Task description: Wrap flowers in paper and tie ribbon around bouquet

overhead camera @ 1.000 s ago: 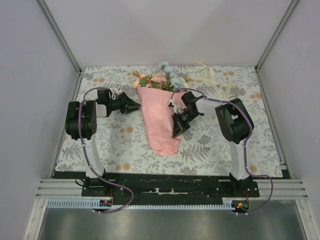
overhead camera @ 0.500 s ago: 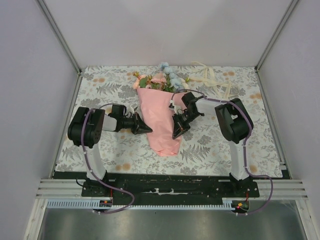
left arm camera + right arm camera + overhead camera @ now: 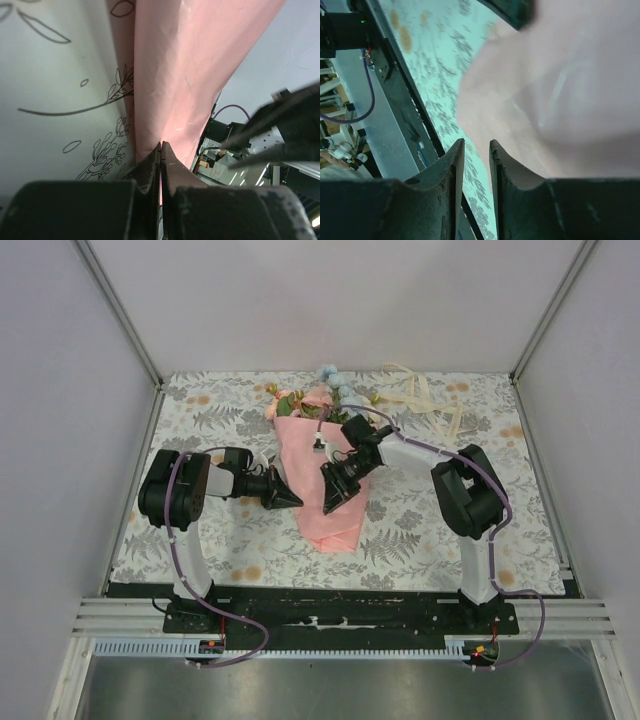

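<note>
Now the left gripper (image 3: 160, 148) is pinched tight on the left edge of the paper (image 3: 185, 75). The right gripper (image 3: 476, 148), narrowly parted, hovers over the paper, holding nothing.

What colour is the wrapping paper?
The paper is plain salmon pink, no print. It shows best in the left wrist view.

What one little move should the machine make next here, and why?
Probably lower the right end effector to the paper's left edge, by the left one, and close it there. Its jaws stand slightly apart with nothing between them, the left end effector is shut at the paper's left edge, and the ribbon lies loose at the back, not yet tied.
</note>
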Tool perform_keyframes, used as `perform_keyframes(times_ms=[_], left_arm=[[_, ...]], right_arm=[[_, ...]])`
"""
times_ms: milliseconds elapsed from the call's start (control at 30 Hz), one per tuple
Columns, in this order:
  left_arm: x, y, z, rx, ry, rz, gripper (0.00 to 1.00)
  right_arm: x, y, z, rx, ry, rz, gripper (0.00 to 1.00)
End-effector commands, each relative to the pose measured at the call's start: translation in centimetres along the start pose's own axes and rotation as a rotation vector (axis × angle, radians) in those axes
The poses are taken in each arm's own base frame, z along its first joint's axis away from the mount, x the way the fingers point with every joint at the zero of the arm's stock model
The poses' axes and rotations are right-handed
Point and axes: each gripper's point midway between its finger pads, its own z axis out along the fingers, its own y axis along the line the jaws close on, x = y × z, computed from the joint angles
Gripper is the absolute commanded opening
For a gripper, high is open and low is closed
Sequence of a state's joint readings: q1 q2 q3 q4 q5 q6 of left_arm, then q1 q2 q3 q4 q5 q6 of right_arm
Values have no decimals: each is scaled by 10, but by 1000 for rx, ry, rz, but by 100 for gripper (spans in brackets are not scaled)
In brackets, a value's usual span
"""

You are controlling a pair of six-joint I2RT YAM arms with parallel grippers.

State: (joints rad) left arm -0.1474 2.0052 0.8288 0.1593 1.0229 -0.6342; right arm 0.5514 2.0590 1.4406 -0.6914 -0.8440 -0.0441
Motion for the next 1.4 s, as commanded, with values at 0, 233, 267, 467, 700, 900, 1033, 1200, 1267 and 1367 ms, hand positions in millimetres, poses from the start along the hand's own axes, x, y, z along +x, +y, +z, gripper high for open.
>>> perform_keyframes(times_ms=[0,233,267,467,700,900,1033,1200,1267,1367], left_arm=[[0,23,9,-84,-4,40,2],[-2,22,9,-89,-4,41,2],[-2,23,9,-92,-1,39,2],[-13,20,8,-103,-11,48,2],[-65,15,3,-83,-83,68,2],[-116,20,-2,-97,-130,80,2],[-153,30,-10,-105,-179,63,2],[-191,29,-17,-111,-217,95,2],[-203,25,-18,-117,-235,126,2],[-217,22,-18,-126,-248,149,2]], right_arm=[[-29,57,8,-34,-63,-175,33],[-8,35,66,88,-28,-243,23],[-2,26,73,102,-7,-228,22],[39,-10,95,156,102,-96,16],[66,-19,98,154,170,-53,12],[73,-15,99,123,185,-42,11],[75,-12,98,101,184,-38,10],[80,-10,100,79,194,-22,10],[80,-9,100,71,194,-21,10],[82,-8,99,67,198,-16,10]])
